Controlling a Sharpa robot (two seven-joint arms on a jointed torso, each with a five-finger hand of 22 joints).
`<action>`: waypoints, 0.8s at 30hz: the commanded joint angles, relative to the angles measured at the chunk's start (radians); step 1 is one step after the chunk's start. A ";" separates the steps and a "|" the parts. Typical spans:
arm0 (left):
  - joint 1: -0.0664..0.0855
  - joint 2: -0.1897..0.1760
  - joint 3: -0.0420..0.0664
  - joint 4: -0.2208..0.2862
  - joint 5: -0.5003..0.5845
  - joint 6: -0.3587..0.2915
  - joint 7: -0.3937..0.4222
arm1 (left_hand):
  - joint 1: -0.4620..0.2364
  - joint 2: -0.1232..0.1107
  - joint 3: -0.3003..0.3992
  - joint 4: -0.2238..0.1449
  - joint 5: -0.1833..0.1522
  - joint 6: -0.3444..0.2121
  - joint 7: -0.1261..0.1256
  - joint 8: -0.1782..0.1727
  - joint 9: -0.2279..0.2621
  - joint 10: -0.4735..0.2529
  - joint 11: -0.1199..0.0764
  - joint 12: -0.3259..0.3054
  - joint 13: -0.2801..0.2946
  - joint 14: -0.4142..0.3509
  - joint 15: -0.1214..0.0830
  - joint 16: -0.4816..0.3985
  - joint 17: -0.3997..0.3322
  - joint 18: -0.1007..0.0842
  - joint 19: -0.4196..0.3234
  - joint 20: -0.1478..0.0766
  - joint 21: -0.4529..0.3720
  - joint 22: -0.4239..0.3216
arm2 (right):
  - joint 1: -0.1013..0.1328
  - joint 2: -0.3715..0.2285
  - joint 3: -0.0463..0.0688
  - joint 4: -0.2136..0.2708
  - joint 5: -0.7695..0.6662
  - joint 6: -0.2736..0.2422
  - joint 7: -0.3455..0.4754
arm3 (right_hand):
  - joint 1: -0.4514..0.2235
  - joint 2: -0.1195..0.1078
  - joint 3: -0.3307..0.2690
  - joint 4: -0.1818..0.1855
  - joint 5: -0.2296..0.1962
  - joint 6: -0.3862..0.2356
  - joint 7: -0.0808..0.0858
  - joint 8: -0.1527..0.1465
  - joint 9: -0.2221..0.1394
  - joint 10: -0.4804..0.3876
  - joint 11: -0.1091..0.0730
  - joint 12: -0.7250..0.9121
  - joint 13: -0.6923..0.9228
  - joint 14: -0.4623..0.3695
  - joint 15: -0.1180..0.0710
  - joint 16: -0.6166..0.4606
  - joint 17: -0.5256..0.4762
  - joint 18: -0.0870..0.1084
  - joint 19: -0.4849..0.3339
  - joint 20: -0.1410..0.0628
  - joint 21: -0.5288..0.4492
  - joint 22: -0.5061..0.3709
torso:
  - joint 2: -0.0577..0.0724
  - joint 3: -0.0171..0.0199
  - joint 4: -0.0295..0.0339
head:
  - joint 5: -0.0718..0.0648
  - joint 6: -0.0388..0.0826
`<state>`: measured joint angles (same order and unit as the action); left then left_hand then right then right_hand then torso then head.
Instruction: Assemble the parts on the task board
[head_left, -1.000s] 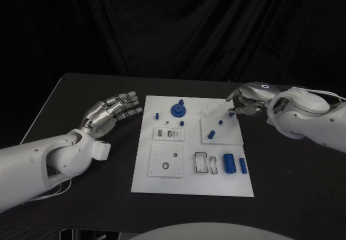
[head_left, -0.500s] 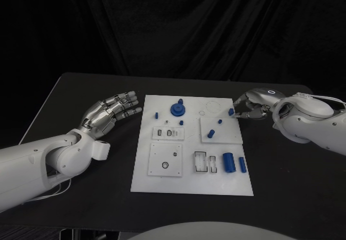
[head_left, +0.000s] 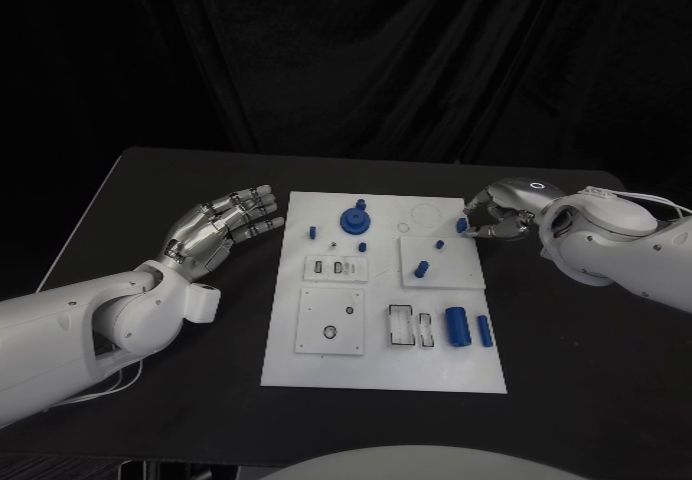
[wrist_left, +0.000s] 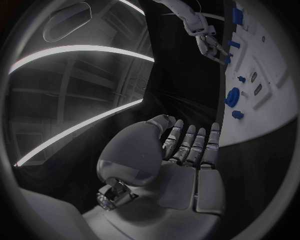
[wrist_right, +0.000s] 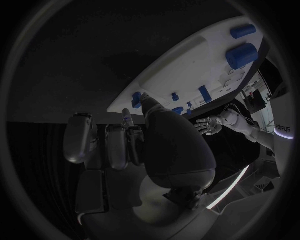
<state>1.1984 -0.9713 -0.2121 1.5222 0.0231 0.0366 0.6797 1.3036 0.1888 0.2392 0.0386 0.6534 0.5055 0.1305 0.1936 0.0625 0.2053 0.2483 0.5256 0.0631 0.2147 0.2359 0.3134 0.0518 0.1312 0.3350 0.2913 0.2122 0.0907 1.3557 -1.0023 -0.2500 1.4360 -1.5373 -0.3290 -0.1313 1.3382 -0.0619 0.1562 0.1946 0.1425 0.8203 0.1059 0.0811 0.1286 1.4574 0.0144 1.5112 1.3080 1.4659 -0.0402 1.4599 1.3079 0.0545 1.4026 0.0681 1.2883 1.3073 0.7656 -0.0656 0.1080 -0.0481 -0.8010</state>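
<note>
Reaching for a small blue part (head_left: 463, 225) at the task board (head_left: 384, 370) far right edge, right hand (head_left: 498, 212) should close its fingers on it to grip it. Left hand (head_left: 216, 226) hovers off the board's left edge, fingers spread, holding nothing.

No readable text on anything.

We see left silver hand (wrist_left: 181, 165) flat, fingers apart, holding nothing, beside white plastic task board (wrist_left: 265, 95). Round blue knob part (wrist_left: 232, 96) stands on board. Right silver hand (wrist_left: 209, 45) at board's far side.
</note>
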 joint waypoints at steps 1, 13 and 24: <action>-0.002 0.001 0.001 0.003 0.003 0.016 0.150 | -0.011 0.002 0.008 0.000 0.001 0.000 0.006 -0.001 0.001 0.000 0.009 0.003 0.001 0.002 0.007 0.006 0.001 -0.020 0.008 0.001 0.006 0.001 | -0.005 0.005 0.000 -0.008 -0.001 0.008 -0.023 | 0.000 -0.012 0.000 0.005 -0.005 -0.001 0.002 -0.007 -0.001 -0.007 0.001 -0.005 0.101 0.045 -0.003 -0.004 0.150 0.019 -0.008 0.001 -0.006 0.125 | 0.000 0.0006 0.0018 | 0.000 0.000; -0.003 0.001 0.001 0.002 0.003 0.019 0.147 | -0.011 0.002 0.008 0.000 0.001 0.000 0.006 -0.001 0.001 0.000 0.009 0.003 0.001 0.002 0.007 0.006 0.001 -0.020 0.008 0.001 0.006 0.001 | -0.014 0.025 0.001 -0.024 -0.001 0.003 -0.016 | 0.030 -0.008 0.006 0.000 0.032 0.022 0.005 -0.001 0.003 -0.010 0.003 -0.008 0.097 0.043 -0.001 -0.011 0.143 0.020 -0.009 0.002 -0.018 0.122 | -0.001 -0.0003 0.0021 | 0.001 0.001; -0.003 0.000 0.001 0.002 0.003 0.021 0.145 | -0.012 0.002 0.010 0.000 0.001 0.000 0.006 -0.001 0.001 0.000 0.010 0.003 0.001 0.002 0.007 0.006 0.001 -0.021 0.007 0.001 0.006 0.001 | -0.016 0.037 0.001 -0.033 -0.001 -0.003 -0.009 | 0.046 -0.008 0.010 -0.004 0.062 0.057 0.004 0.011 0.017 -0.006 0.002 -0.007 0.101 0.043 -0.002 -0.013 0.143 0.021 -0.007 0.001 -0.023 0.123 | -0.001 -0.0006 0.0022 | 0.001 -0.001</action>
<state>1.1968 -0.9722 -0.2120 1.5222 0.0231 0.0431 0.6797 1.3036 0.1888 0.2450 0.0386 0.6533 0.5055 0.1305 0.1936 0.0625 0.2052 0.2483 0.5256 0.0631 0.2147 0.2359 0.3134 0.0516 0.1225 0.3350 0.2912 0.2122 0.0908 1.3428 -0.9651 -0.2495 1.4040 -1.5361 -0.3279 -0.1325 1.3775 -0.0684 0.1613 0.1894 0.2031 0.8734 0.1106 0.0874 0.1450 1.4539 0.0179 1.5072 1.3078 1.4659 -0.0402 1.4520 1.3077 0.0545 1.3990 0.0716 1.2691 1.3078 0.7648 -0.0661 0.1104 -0.0484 -0.8005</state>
